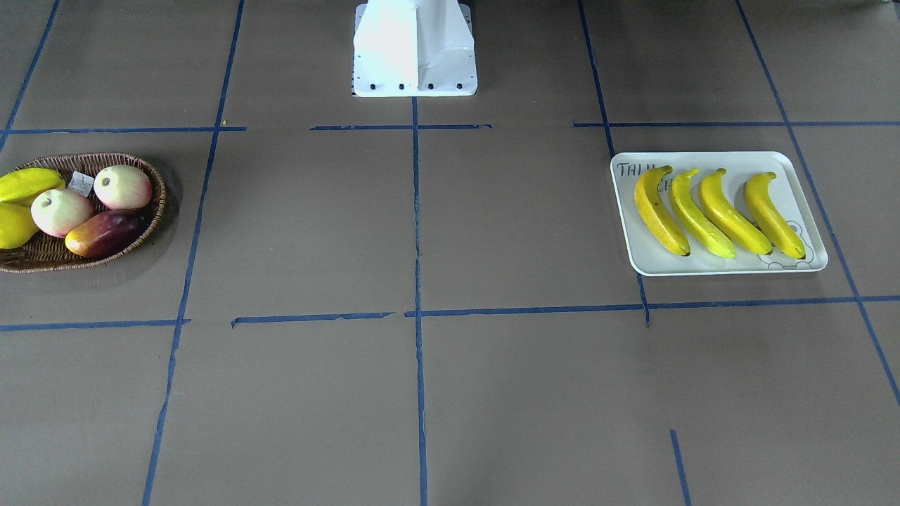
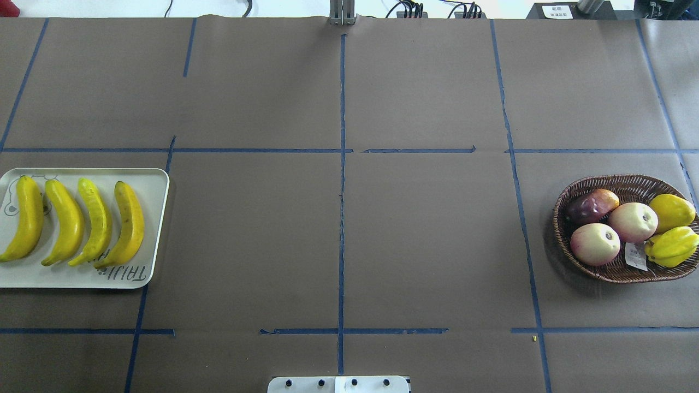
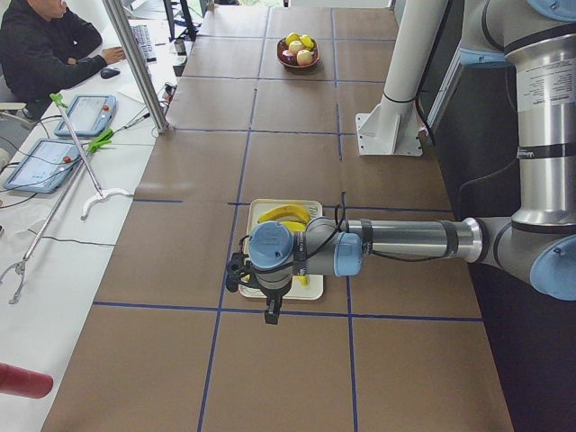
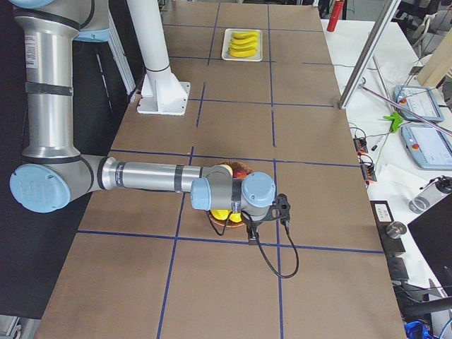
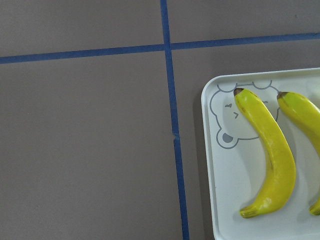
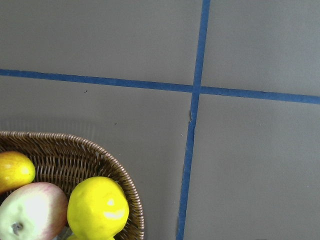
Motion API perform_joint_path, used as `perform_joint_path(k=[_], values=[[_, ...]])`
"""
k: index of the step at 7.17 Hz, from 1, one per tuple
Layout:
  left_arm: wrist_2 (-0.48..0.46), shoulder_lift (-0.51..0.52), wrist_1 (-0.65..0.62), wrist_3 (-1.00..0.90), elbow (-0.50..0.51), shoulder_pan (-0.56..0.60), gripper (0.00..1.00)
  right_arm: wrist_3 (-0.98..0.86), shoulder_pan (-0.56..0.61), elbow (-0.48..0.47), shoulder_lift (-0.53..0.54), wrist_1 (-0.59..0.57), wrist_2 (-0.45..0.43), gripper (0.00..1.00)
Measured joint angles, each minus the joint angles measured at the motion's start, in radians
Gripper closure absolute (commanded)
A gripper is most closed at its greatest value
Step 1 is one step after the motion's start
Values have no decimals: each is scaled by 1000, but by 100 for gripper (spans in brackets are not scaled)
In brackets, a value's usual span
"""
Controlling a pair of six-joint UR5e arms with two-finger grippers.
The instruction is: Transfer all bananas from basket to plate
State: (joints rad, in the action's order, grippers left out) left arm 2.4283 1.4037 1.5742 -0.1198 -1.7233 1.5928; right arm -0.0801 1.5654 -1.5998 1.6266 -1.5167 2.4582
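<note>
Several bananas [image 1: 703,211] [image 2: 71,221] lie side by side on the white plate [image 1: 794,183] [image 2: 155,185]. The wicker basket [image 1: 151,176] [image 2: 628,183] holds two apples, a red-yellow mango and stubby yellow fruits. My left gripper [image 3: 269,315] hangs over the plate's outer edge and shows only in the exterior left view; I cannot tell whether it is open or shut. The left wrist view looks down on a banana [image 5: 272,155] and the bear corner. My right gripper [image 4: 251,236] hangs by the basket; its state cannot be told either. The basket rim [image 6: 100,152] shows in the right wrist view.
The white robot base [image 1: 415,49] stands at the table's middle edge. Blue tape lines cross the brown table. A seated person [image 3: 45,45] and tablets [image 3: 85,112] are on a side desk beyond the table; a metal post [image 3: 135,63] stands at that edge.
</note>
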Motion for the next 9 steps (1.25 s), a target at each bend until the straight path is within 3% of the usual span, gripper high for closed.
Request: perform_joint_path(k=[6, 9], values=[[2, 7, -2, 10, 9, 1, 0, 2, 43, 61, 8, 1, 8, 0], [5, 9, -2, 11, 8, 1, 0, 108, 53, -21, 7, 1, 2, 0]])
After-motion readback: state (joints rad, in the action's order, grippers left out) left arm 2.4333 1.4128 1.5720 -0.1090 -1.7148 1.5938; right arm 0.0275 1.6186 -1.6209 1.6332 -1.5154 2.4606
